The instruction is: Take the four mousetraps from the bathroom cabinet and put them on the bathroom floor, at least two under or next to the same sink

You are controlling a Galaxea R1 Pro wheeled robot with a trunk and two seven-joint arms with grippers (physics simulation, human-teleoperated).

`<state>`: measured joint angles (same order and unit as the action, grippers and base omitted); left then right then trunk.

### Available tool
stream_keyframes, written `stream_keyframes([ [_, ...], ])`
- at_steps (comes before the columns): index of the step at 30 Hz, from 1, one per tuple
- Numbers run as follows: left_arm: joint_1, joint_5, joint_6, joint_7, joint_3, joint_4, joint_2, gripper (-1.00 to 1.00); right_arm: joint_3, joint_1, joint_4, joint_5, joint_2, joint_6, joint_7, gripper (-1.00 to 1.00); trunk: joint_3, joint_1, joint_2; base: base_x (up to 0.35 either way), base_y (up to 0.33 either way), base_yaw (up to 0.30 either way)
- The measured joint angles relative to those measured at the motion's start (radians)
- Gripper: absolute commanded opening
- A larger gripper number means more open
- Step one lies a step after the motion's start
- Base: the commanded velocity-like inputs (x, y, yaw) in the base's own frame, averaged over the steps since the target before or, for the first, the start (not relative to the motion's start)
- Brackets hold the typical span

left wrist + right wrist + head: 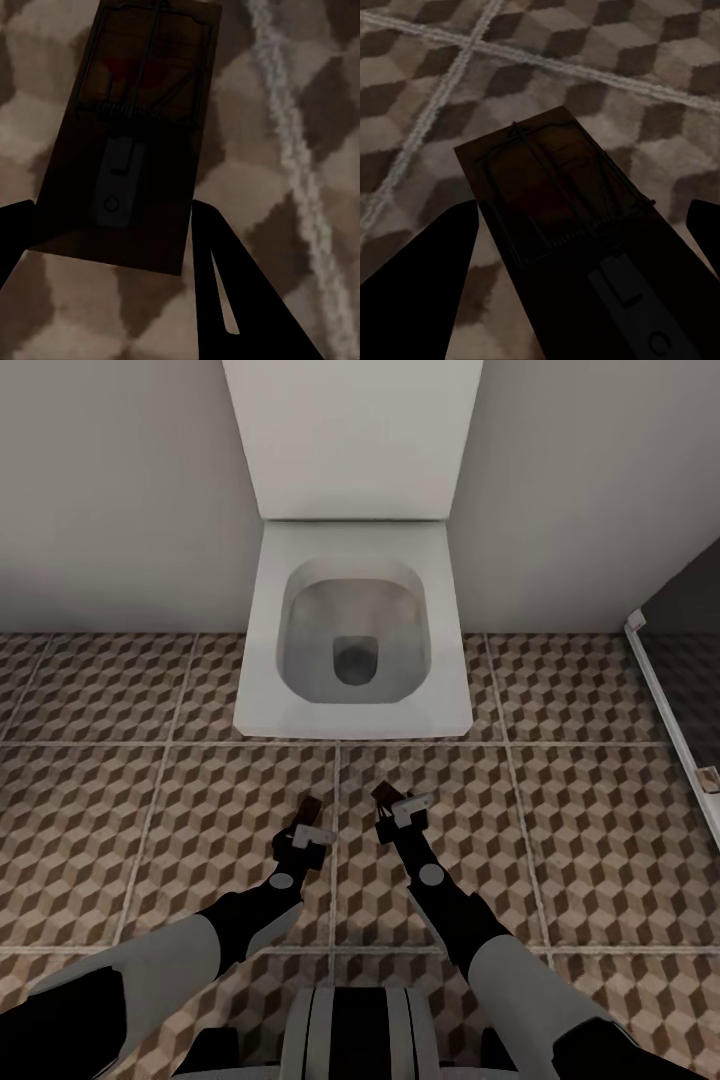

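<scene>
Two mousetraps – one clamped in the left gripper, one in the right gripper – above the bathroom floor.

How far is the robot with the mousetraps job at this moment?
Done: nothing visibly placed yet. In hand: the left hand holds one mousetrap, and the right hand holds another mousetrap, both above the bathroom floor in front of the toilet. Left: set these down by a sink; the other traps remain too.

Soft even light in the head view, dim shadowy wrist views, slight blur throughout
</scene>
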<state>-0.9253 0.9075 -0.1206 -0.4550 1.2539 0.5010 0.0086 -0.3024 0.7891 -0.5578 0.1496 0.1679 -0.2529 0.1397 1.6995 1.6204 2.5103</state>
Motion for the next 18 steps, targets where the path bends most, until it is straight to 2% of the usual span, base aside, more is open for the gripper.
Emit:
stream_keyframes([
  [7,0.000,0.000,0.000,0.000,0.000,0.000,0.000,-1.00,0.000,0.000,0.007,0.001,0.000,0.000,0.000,-1.00,0.000,0.000,0.000,0.000,0.000,0.000],
  [14,0.000,0.000,0.000,0.000,0.000,0.000,-0.001,-1.00,0.000,-0.001,0.012,0.000,0.000,0.000,0.000,-1.00,0.027,0.003,0.002,0.000,0.000,0.000],
  [18,0.000,-0.001,0.000,0.000,0.000,0.001,-0.003,-1.00,0.000,0.000,0.015,0.000,0.001,0.001,0.000,-1.00,0.027,0.003,0.002,0.000,0.000,0.000],
])
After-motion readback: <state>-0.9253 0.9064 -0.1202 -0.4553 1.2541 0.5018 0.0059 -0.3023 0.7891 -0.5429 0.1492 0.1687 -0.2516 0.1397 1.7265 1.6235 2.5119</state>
